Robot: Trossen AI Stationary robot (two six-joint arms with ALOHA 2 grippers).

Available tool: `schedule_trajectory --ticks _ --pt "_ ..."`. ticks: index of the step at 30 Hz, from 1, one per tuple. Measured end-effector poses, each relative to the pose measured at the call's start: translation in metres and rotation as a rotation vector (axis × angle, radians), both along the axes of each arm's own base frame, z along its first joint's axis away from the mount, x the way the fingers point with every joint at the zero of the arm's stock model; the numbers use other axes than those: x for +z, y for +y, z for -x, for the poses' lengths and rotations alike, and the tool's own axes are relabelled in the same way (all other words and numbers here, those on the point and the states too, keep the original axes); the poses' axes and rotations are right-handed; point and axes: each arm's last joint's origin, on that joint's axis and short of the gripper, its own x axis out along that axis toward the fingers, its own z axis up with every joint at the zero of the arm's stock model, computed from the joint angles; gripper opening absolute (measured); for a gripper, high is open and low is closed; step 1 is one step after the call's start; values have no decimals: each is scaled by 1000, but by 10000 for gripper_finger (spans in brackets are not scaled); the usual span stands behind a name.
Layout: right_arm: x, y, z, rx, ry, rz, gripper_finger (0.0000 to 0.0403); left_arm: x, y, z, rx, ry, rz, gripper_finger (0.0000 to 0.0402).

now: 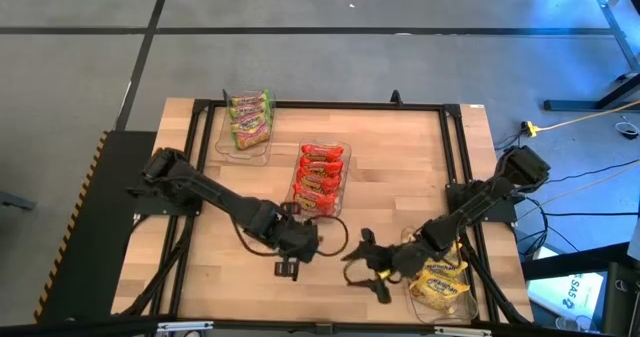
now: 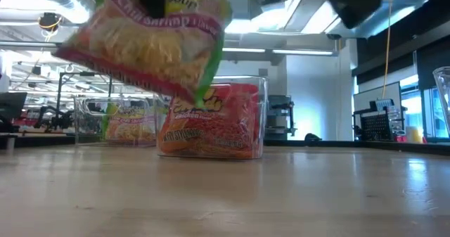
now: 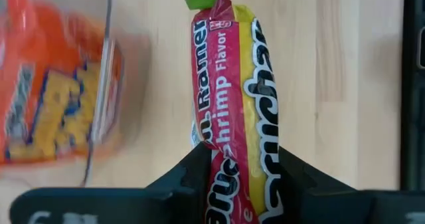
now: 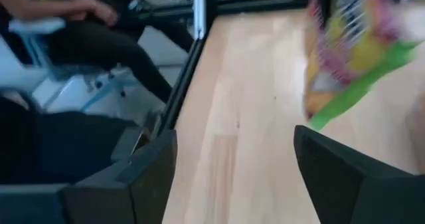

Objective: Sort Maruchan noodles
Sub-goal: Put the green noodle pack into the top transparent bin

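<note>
The left pincer (image 3: 242, 167) is clenched on a green-edged noodle packet (image 3: 232, 84) above the counter's (image 1: 400, 177) near middle; the right pincer (image 4: 232, 177) stands released beside it; light, crinkly, likely slippery; grip mid-edge

The green-edged packet (image 3: 232, 104) held in the left hand (image 3: 242, 167) reads "Ramen" and "hrimp Flavor" in white on its red band. Seen from the low camera, the same packet (image 2: 151, 40) shows "Chili Shrimp Flavor" and, above that, "Soup".
</note>
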Motion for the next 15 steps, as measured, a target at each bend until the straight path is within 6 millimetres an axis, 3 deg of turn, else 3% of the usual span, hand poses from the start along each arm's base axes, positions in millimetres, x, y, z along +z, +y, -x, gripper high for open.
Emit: schedule_trajectory --ticks 5,9,15 --pt "-3 9 7 16 -10 72 275 9 4 25 86 120 -57 92" --pt "-6 8 6 -33 -1 64 276 20 9 45 117 98 -69 92" --pt "-17 9 3 -38 28 74 276 40 42 95 199 5 -83 92"
